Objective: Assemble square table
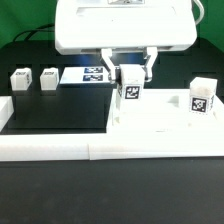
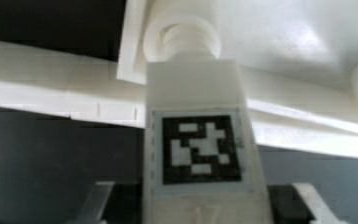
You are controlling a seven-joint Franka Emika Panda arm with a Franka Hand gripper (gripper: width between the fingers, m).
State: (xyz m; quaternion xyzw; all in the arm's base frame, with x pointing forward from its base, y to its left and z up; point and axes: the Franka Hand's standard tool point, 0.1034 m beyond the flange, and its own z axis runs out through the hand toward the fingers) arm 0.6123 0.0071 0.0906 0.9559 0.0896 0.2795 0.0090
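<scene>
The gripper (image 1: 131, 72) is clamping one table leg (image 1: 130, 93) between its two fingers (image 2: 108, 205), with the leg's tagged face turned outward. In the wrist view the leg (image 2: 201, 130) is filling the gap between the jaws, so this reads as a grip and not an empty hand.

The square slab (image 1: 160, 120) is lying flat, directly under the held leg. The leg is hanging over the slab's corner on the exterior view's left. Its long axis is standing upright, and its rounded end (image 2: 185, 40) is pointing straight down at the slab's top face. Whether that end is touching the slab or hanging just above it, I cannot tell.

A second leg (image 1: 200, 97) is standing upright on the slab at its edge on the exterior view's right, well apart from the held one. Two more legs (image 1: 20, 80) (image 1: 47, 78) are sitting off the slab on the dark table, well out to the exterior view's left, with the marker board (image 1: 88, 74) lying between them and the slab.

In my judgement the coming move is turning on that vertical line-up: the leg's end needs to be meeting its hole in the slab squarely, and any tilt could be jamming it.
</scene>
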